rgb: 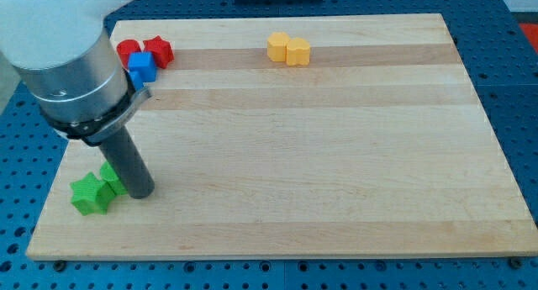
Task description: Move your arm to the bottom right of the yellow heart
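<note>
Two yellow blocks touch each other near the view's top centre. The left one (277, 46) is more orange and hexagon-like. The right one (298, 51) looks like the yellow heart. My tip (139, 192) rests on the board at the lower left, far from the yellow blocks. It touches the right side of two green blocks: a green star (89, 194) and a second green block (111, 176), partly hidden behind the rod.
At the top left stand a red round block (128, 50), a red star (157, 50) and a blue block (142, 67), close together beside the arm's grey body. The wooden board (336, 155) ends near each edge of the view.
</note>
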Robot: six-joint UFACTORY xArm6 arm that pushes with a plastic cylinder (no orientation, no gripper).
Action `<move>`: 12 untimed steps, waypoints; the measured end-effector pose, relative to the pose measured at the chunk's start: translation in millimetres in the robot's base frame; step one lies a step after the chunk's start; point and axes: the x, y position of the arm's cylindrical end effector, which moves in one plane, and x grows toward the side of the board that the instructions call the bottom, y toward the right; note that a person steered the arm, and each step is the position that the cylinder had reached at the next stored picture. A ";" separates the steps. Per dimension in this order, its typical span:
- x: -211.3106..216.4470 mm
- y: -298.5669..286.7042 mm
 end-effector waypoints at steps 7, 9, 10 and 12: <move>-118.0 -46.2; -121.8 -57.1; -121.8 -59.9; -120.8 7.1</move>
